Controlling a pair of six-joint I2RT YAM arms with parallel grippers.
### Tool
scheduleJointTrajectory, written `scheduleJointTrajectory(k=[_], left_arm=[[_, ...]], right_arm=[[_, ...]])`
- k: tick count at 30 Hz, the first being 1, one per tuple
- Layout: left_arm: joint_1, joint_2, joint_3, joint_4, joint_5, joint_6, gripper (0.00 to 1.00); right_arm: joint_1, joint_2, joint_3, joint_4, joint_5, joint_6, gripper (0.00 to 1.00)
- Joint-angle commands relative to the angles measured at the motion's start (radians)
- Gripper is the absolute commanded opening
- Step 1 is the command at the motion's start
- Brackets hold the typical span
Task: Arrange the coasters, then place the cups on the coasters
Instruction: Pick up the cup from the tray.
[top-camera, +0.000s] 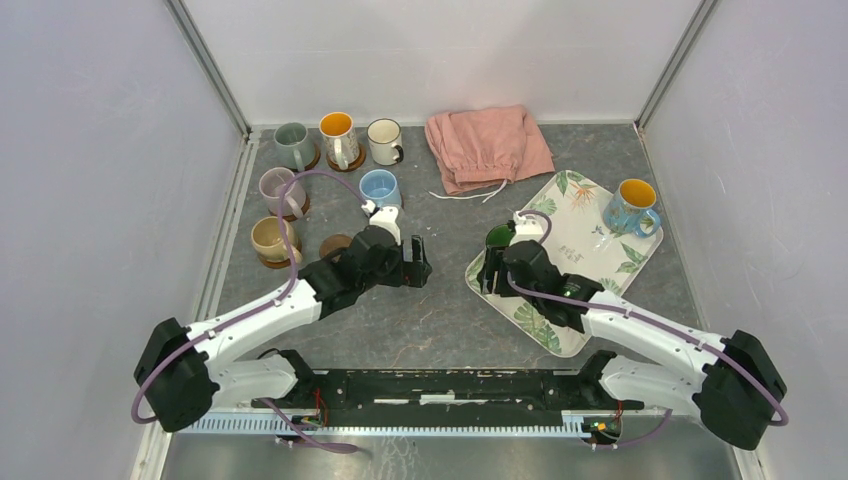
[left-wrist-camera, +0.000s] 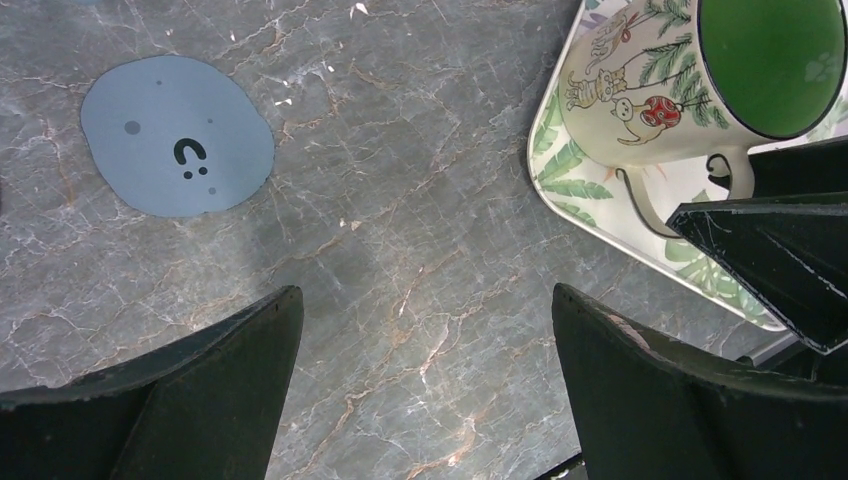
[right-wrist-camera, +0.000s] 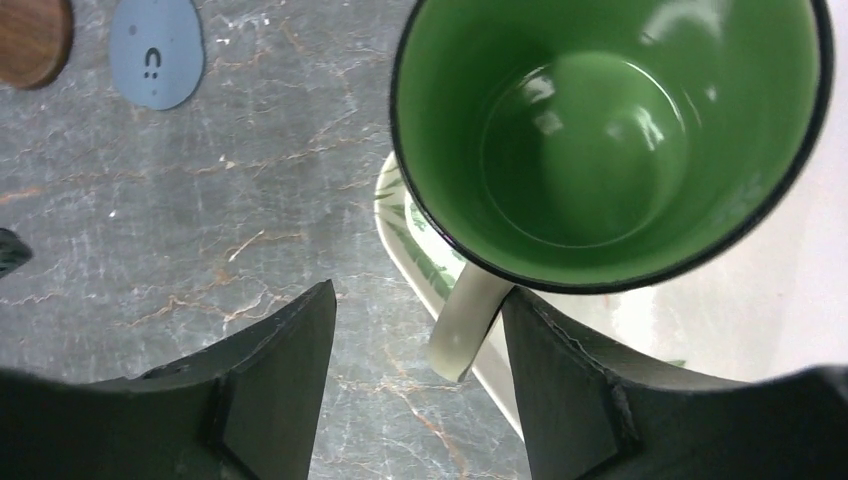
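We read no words or numbers; the blue coaster (left-wrist-camera: 178, 135) bears only a dark hook-shaped mark with dots.

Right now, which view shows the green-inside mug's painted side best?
The left wrist view: the green-inside mug shows its painted side and handle. The right wrist view gives only its inside and handle; the top view, a dark-green patch.
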Motion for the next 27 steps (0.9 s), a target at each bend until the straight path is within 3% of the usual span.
scheduleJointTrajectory(k=[1, 7, 15, 27], left_arm=[[-0.014, 0.011, 0.022, 0.045, -0.044, -0.058, 1.0], [-0.063, 0.063, 0.046, 0.064, -0.073, -0.083, 1.0], [-0.164, 0.154, 0.096, 0.098, -0.133, -0.107, 1.0], [-0.282, 0.335, 0.237, 0.122, -0.165, -0.104, 1.0]], right_arm=[[0.016, 0.01, 0.075, 0.078, -0.039, -0.027, 0.69], [0.016, -0.022, 0.1, 0.037, 0.001, -0.09, 0.75], [0.015, -0.141, 0.152, -0.133, 0.209, -0.197, 0.84], [0.015, -0.29, 0.197, -0.244, 0.421, -0.291, 0.92]])
